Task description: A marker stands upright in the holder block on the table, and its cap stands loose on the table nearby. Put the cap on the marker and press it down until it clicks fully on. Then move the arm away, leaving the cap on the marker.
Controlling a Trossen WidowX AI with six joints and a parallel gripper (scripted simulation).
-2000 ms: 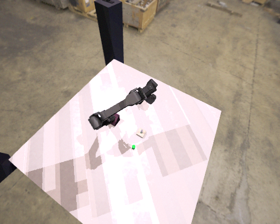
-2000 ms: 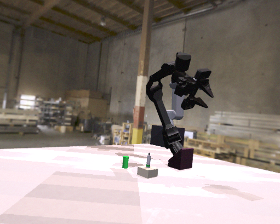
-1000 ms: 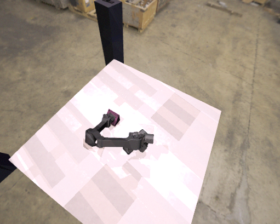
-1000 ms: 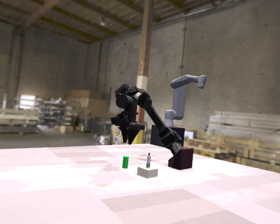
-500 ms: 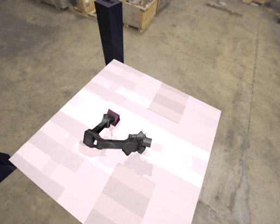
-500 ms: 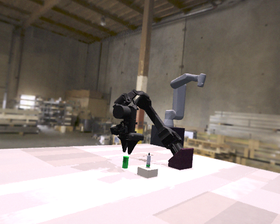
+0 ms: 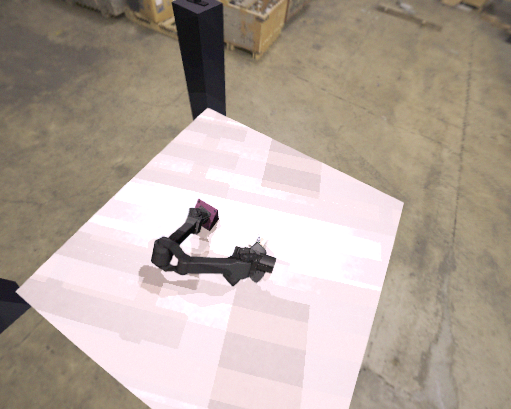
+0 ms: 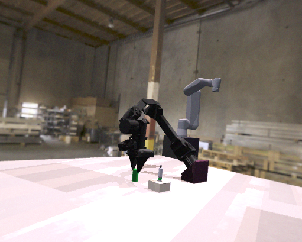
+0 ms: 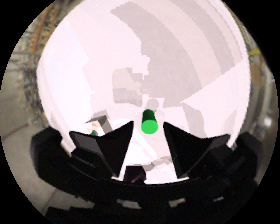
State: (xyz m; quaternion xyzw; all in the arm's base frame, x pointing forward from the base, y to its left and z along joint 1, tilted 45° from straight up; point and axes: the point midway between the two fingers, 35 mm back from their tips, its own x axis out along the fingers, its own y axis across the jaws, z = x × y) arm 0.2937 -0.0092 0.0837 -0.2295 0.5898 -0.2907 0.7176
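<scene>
Cap (image 8: pixel 134 176) pickup step: I am hovering the gripper (image 8: pixel 136 168) over it, fingers spread and empty; next, lowering and closing.

The bench (image 8: pixel 78 213) is a pale pink top with faint grey rectangular patches. On it the green cap (image 8: pixel 134 176) stands upright, near the light grey holder block (image 8: pixel 159 186), which carries the upright marker (image 8: pixel 159 173). The arm's dark purple base block (image 8: pixel 196 171) sits farther back on the bench.
</scene>
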